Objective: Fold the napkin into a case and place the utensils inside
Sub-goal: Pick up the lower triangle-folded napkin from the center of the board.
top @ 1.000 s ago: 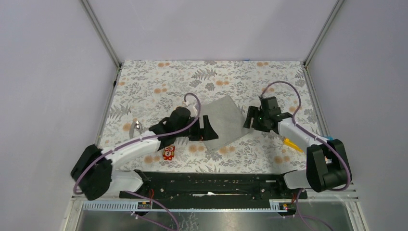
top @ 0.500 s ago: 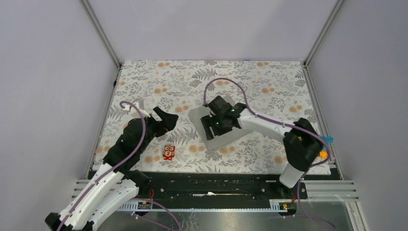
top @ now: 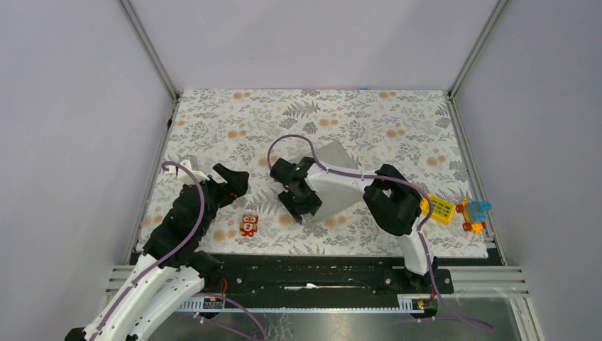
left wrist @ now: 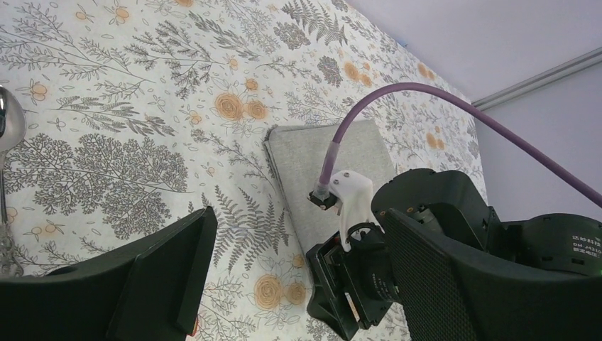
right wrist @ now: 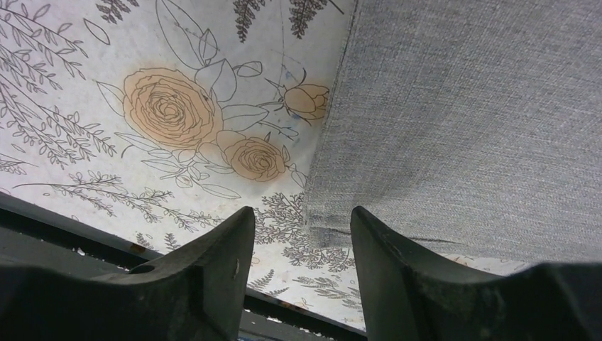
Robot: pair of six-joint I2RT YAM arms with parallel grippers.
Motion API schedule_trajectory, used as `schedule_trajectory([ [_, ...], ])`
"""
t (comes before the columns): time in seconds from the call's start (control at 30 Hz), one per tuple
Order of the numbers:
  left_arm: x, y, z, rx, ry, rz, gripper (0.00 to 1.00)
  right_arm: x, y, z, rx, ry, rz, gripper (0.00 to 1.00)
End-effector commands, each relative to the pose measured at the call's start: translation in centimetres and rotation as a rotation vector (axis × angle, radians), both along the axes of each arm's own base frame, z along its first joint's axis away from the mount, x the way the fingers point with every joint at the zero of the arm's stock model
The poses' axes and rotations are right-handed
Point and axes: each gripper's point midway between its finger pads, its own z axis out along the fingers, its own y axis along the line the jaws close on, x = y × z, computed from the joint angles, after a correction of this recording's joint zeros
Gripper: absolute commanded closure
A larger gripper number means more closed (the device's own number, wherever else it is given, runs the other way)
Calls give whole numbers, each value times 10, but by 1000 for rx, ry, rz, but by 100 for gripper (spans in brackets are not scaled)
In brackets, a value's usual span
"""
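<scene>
- Right hand: jaws part open, nothing pinched. It sits low over the near-left corner of the napkin, with the corner's stacked edge lying in the gap between the fingers.
- Left hand: jaws wide and empty. It hovers over the floral desk cover, just left of the right hand.
- Napkin: already folded smaller and lying flat, turned on a diagonal a little right of the desk's centre. It is not yet a narrow strip.
- Utensils: the spoon lies at the left, well apart from the cloth, with a second slim metal piece just near of it. Both are cut off by the frame edge, so I cannot read them in full.
- Risk 1: the jaws may close on only the top layer at that corner. A lift would then peel the fold open instead of carrying it over.
- Risk 2: the fingertips are low enough that the printed cover could be pinched along with the cloth and drag.
- Risk 3: a one-corner pull may slide or skew the whole napkin, since nothing pins its far side.
- Risk 4: the two hands are close, so a sweep by either could knock them together.
- Risk 5: the red toy sits near the left hand and could be nudged. The yellow block at the right is well clear.
</scene>
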Motion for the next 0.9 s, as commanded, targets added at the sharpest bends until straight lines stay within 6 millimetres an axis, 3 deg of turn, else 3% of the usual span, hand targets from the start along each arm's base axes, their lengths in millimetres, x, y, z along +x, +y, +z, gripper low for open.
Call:
schedule_trajectory([
  [0.0,3,6,1,42,-18,18,6,2,-8,8,-75,-20,22,40],
  [0.43,6,7,5,74,-38,12,2,-2,-29,-37,-139,-46,33,42],
  [0.57,5,10,10,82,-45,22,2,1,-37,-43,-163,-82,25,57],
  [0.87,6,11,14,82,-45,31,2,15,-38,-39,-146,-177,19,73],
])
